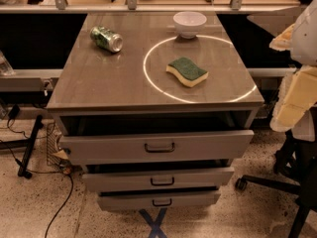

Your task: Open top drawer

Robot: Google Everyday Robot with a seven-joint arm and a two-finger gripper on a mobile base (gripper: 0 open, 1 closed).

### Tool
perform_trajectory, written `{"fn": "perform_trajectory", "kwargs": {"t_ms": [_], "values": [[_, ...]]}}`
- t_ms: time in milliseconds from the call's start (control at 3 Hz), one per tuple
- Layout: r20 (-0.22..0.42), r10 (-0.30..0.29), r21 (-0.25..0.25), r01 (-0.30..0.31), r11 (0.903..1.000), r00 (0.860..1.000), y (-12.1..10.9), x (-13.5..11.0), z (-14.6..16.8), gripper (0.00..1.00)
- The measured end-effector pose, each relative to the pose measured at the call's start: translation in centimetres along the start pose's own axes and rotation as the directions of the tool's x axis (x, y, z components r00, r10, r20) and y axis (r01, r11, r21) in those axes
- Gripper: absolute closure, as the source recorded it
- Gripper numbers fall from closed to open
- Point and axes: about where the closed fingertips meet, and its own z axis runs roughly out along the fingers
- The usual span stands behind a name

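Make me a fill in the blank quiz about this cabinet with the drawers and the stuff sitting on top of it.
1. The can lies on its ___ near the back left of the tabletop.
2. The sponge rests inside the ring of light, its ___ face up.
3. A white ___ stands near the tabletop's back edge.
4. The top drawer is partly ___, with a dark gap above its front; the gripper is in view at the right.

Missing words: side; green; bowl; open.
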Motion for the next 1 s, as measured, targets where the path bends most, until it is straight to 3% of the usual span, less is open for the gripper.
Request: {"fn": "perform_trajectory", "kwargs": {"t_ms": [333, 1000], "values": [[0.000, 0.000, 0.000, 0.000, 1.0000, 1.000, 0.0, 0.0, 0.0, 0.00], [0.084, -0.040, -0.072, 0.046, 0.9963, 0.996, 0.5, 3.0, 5.5, 0.00]]}}
